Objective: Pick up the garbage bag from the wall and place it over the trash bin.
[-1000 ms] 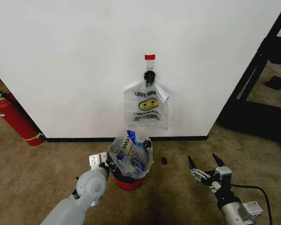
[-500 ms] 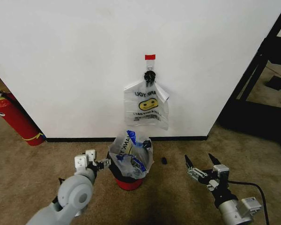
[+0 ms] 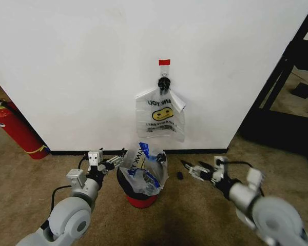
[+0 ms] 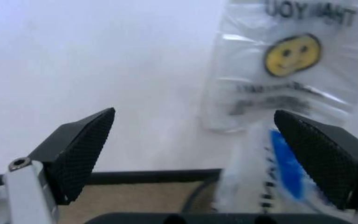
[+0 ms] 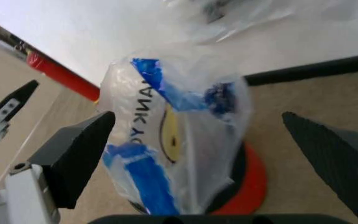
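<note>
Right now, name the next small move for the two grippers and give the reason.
Probably bring both inward onto the garbage bag: the left gripper and right gripper, both open, flank it without touching, and it sits bunched and crumpled on the trash bin.

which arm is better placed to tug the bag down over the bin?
Probably left. Left end effector, open, sits beside the garbage bag on the trash bin; right end effector, open, is farther off.

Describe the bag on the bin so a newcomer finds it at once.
Start at the white wall and drop to the carpet below the hanging smiley bag. There the bin, black with a red base, wears the bag: crumpled, see-through, blue patches. Unlike the hanging one, it has no red tag.
</note>
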Available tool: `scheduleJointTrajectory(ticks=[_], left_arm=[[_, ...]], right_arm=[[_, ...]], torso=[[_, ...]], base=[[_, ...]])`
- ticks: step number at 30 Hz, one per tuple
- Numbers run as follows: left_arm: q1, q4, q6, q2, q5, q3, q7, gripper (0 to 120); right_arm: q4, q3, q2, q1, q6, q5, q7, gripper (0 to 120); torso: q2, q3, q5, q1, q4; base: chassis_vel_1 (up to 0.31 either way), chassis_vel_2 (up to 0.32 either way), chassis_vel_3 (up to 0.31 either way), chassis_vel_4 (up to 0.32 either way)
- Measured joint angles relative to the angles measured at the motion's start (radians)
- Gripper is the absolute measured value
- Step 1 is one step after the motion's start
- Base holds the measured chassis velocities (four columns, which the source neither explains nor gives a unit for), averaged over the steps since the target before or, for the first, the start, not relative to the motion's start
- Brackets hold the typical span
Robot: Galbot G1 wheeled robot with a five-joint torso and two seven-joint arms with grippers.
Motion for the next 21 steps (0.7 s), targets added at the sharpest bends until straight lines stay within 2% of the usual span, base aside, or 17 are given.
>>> scheduleJointTrajectory(ticks=[3, 4, 10, 14, 21], left_arm=[[0.030, 0.000, -0.003, 0.002, 0.012, -0.031, 0.000, 100], [0.052, 0.000, -0.007, -0.004, 0.027, -0.040, 0.000, 100], [0.084, 0.011, -0.024, -0.030, 0.069, -0.040, -0.003, 100], [0.068, 0.015, -0.027, -0.041, 0.079, -0.022, -0.005, 100], [0.047, 0.023, -0.026, -0.042, 0.080, -0.001, -0.007, 100]], right_arm=[[-0.052, -0.078, 0.068, 0.098, -0.067, 0.025, 0.082, 100], [-0.076, -0.110, 0.118, 0.133, -0.120, 0.037, 0.136, 100], [-0.139, -0.197, 0.219, 0.197, -0.190, 0.044, 0.275, 100], [-0.148, -0.213, 0.239, 0.201, -0.197, 0.042, 0.351, 100], [-0.156, -0.206, 0.249, 0.191, -0.198, 0.026, 0.371, 100]], torso=[[0.000, 0.000, 0.0000, 0.000, 0.0002], [0.000, 0.000, 0.0000, 0.000, 0.0002], [0.000, 0.000, -0.0002, 0.000, -0.0001], [0.000, 0.000, -0.0003, 0.000, -0.0004], [0.000, 0.000, -0.0003, 0.000, -0.0003]], base=[[0.000, 0.000, 0.000, 0.000], [0.000, 0.000, 0.000, 0.000], [0.000, 0.000, 0.000, 0.000], [0.000, 0.000, 0.000, 0.000], [0.000, 0.000, 0.000, 0.000]])
